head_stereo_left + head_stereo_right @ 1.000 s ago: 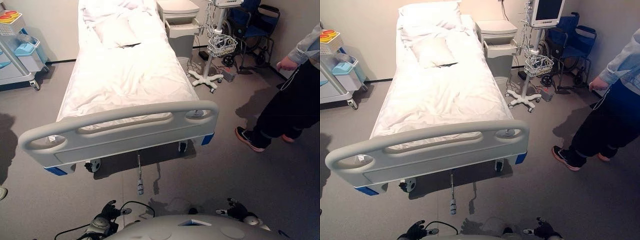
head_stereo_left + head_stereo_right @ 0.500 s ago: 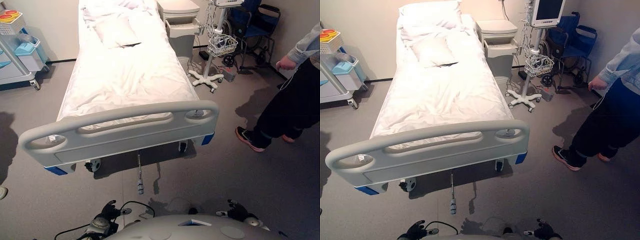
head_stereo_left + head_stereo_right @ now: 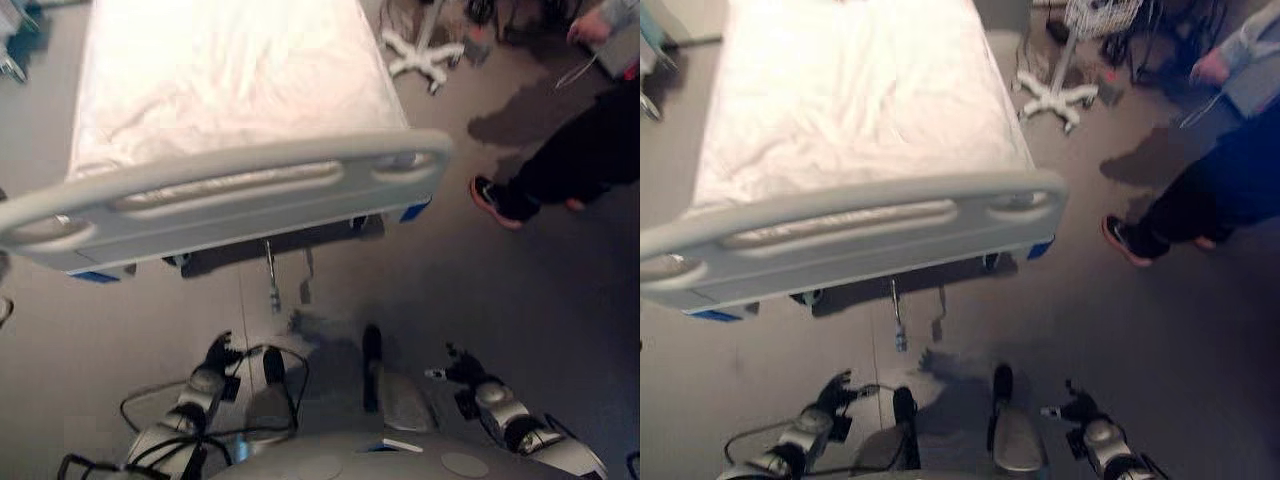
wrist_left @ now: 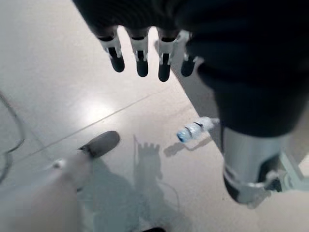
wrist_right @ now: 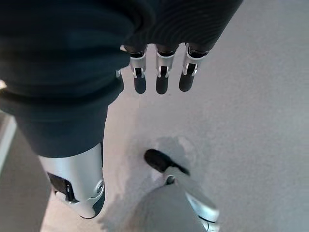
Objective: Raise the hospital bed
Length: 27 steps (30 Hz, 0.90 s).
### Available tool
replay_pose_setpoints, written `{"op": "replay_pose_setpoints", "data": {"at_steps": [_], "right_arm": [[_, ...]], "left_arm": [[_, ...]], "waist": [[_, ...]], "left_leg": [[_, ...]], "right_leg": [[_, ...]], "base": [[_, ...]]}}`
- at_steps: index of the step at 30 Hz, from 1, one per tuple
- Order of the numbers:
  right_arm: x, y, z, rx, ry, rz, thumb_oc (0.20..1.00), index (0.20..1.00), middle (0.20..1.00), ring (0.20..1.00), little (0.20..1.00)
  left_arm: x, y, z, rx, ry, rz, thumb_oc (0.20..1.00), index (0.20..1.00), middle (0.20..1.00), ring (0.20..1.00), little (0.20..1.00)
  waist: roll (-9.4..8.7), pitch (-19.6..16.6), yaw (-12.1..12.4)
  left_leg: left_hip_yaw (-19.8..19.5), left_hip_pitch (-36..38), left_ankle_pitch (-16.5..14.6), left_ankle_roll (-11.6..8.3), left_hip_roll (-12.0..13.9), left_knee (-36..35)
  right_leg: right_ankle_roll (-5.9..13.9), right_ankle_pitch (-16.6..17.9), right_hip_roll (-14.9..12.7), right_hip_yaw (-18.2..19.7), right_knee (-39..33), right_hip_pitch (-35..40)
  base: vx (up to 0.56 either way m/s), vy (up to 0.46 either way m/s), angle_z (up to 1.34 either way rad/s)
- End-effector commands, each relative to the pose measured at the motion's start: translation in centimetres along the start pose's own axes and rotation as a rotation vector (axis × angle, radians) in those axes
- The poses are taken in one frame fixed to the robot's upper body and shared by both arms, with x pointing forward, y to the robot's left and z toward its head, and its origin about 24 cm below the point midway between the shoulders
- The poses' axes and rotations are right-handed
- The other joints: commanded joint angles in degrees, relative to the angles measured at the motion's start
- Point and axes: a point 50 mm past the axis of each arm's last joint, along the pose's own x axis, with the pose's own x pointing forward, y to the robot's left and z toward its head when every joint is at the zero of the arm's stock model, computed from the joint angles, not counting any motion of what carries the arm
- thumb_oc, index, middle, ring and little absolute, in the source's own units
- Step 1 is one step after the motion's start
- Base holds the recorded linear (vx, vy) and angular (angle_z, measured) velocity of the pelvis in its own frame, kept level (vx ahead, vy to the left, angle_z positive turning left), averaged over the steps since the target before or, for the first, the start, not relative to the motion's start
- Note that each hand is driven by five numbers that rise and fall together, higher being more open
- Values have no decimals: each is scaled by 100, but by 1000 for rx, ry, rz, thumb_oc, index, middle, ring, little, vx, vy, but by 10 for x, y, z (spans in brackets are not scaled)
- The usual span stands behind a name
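The hospital bed (image 3: 240, 110) is seen ahead, its grey footboard (image 3: 230, 195) nearest, with a crank handle (image 3: 271, 290) hanging below it. The left hand (image 3: 218, 355) and right hand (image 3: 468, 372) are held low over the floor, fingers relaxed, nothing grasped. A person (image 3: 570, 150) is seen at the right

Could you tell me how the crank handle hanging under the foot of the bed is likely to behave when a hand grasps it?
The thin metal crank handle looks rigid. Hanging free beneath the grey plastic footboard, it may swing when nudged. Its short end grip looks narrow, so it might slip.
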Motion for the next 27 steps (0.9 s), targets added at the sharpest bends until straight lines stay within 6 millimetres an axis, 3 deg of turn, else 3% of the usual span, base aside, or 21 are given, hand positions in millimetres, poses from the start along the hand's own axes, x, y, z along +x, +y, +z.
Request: {"op": "replay_pose_setpoints", "data": {"at_steps": [1, 4, 7, 12, 16, 17, 24, 25, 26, 27], "right_arm": [[5, -15, 34, -58, -122, -45, 1000, 1000, 1000, 1000, 1000], [6, -19, 47, -67, -167, -59, 1000, 1000, 1000, 1000, 1000], [7, -22, 77, -77, -272, -72, 1000, 1000, 1000, 1000, 1000], [3, -28, 100, -100, -367, -91, 1000, 1000, 1000, 1000, 1000], [3, -28, 100, -100, -367, -91, 1000, 1000, 1000, 1000, 1000], [1, -32, 111, -104, -419, -101, 1000, 1000, 1000, 1000, 1000], [1, -32, 111, -104, -419, -101, 1000, 1000, 1000, 1000, 1000], [-1, -35, 117, -107, -445, -113, 1000, 1000, 1000, 1000, 1000], [-14, -48, 147, -111, -606, -154, 1000, 1000, 1000, 1000, 1000], [-15, -49, 151, -113, -621, -157, 1000, 1000, 1000, 1000, 1000]], "left_arm": [[8, 19, 45, -12, -146, 80, 1000, 1000, 1000, 1000, 1000], [10, 23, 60, -17, -186, 97, 1000, 1000, 1000, 1000, 1000], [11, 37, 90, -16, -264, 150, 1000, 1000, 1000, 1000, 1000], [10, 50, 130, -28, -367, 202, 1000, 1000, 1000, 1000, 1000], [10, 50, 130, -28, -367, 202, 1000, 1000, 1000, 1000, 1000], [8, 60, 143, -41, -402, 233, 1000, 1000, 1000, 1000, 1000], [8, 60, 143, -41, -402, 233, 1000, 1000, 1000, 1000, 1000], [5, 72, 157, -51, -434, 271, 1000, 1000, 1000, 1000, 1000], [-16, 123, 214, -108, -603, 425, 1000, 1000, 1000, 1000, 1000], [-18, 128, 218, -107, -613, 440, 1000, 1000, 1000, 1000, 1000]], "waist": [[-176, 231, -98], [-226, 325, -118], [-344, 529, -163], [-431, 816, -217], [-428, 805, -222], [-475, 904, -250], [-474, 898, -252], [-526, 993, -278], [-682, 1279, -421], [-691, 1281, -438]], "left_leg": [[-165, -450, -50, 53, 43, 437], [-164, -636, -21, 46, 58, 480], [-160, -1023, 46, 35, 64, 577], [-217, -1575, 123, 7, 74, 767], [-222, -1595, 121, 7, 74, 776], [-244, -1825, 137, -1, 76, 869], [-246, -1832, 136, -1, 76, 872], [-260, -2057, 152, -21, 84, 969], [-390, -3273, 140, -82, 171, 1489], [-407, -3397, 142, -85, 181, 1535]], "right_leg": [[458, -323, -129, -51, 729, -258], [459, -285, -109, -31, 774, -466], [463, -230, -79, 15, 918, -912], [466, -166, -143, -40, 1106, -1440], [466, -168, -145, -44, 1112, -1456], [471, -133, -155, -38, 1163, -1665], [470, -133, -155, -39, 1165, -1672], [474, -90, -164, -33, 1199, -1860], [471, -17, -191, -53, 1503, -2937], [468, -8, -190, -43, 1523, -3042]], "base": [[-103, -7, -5], [-80, -5, -5], [-114, -15, -7], [-87, -13, -2], [-24, -3, 3], [-46, -8, 2], [-14, -3, 0], [-241, -111, -1], [-256, -119, -3], [-214, -111, 1]]}}
